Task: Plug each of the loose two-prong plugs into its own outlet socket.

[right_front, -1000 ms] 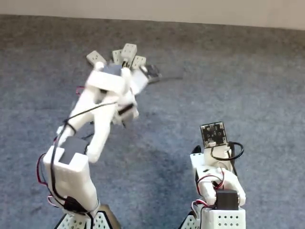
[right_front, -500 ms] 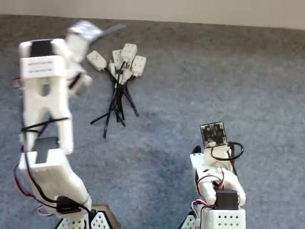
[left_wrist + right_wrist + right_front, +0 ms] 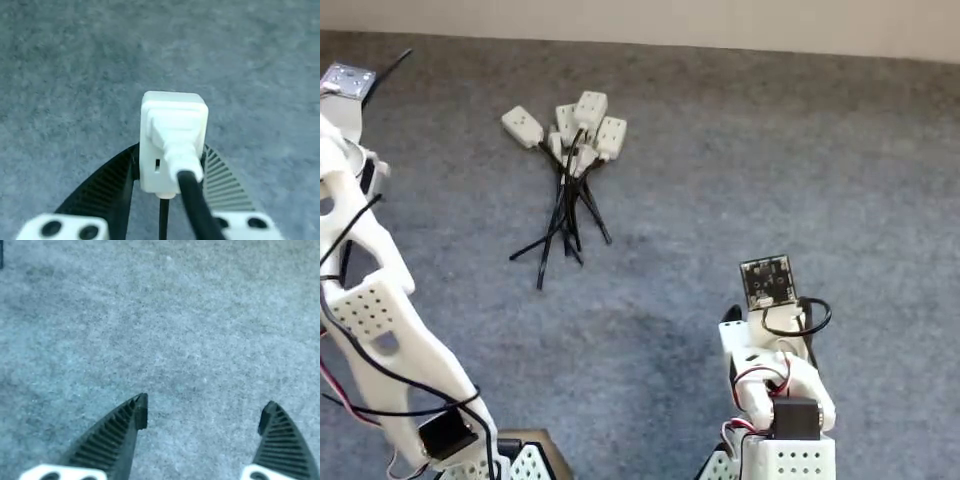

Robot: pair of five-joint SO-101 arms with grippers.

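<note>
My left gripper (image 3: 170, 150) is shut on a white outlet socket (image 3: 172, 120) that has a white two-prong plug (image 3: 175, 150) seated in it. The plug's black cord (image 3: 197, 210) runs back toward the camera. The left arm (image 3: 360, 290) stands along the far left edge in the high view, over bare carpet. Several more white sockets and plugs (image 3: 578, 122) lie bunched at the back, their black cords (image 3: 563, 220) fanning toward the front. My right gripper (image 3: 202, 412) is open over the carpet, folded back near its base (image 3: 775, 400).
Grey carpet (image 3: 770, 180) covers the whole work surface. A pale wall strip (image 3: 720, 25) runs along the far edge. Bare carpet lies between the cord bundle and the right arm.
The left arm has swung from over the bunch of sockets out to the far left edge, carrying the socket and plug with it. The right arm has stayed still.
</note>
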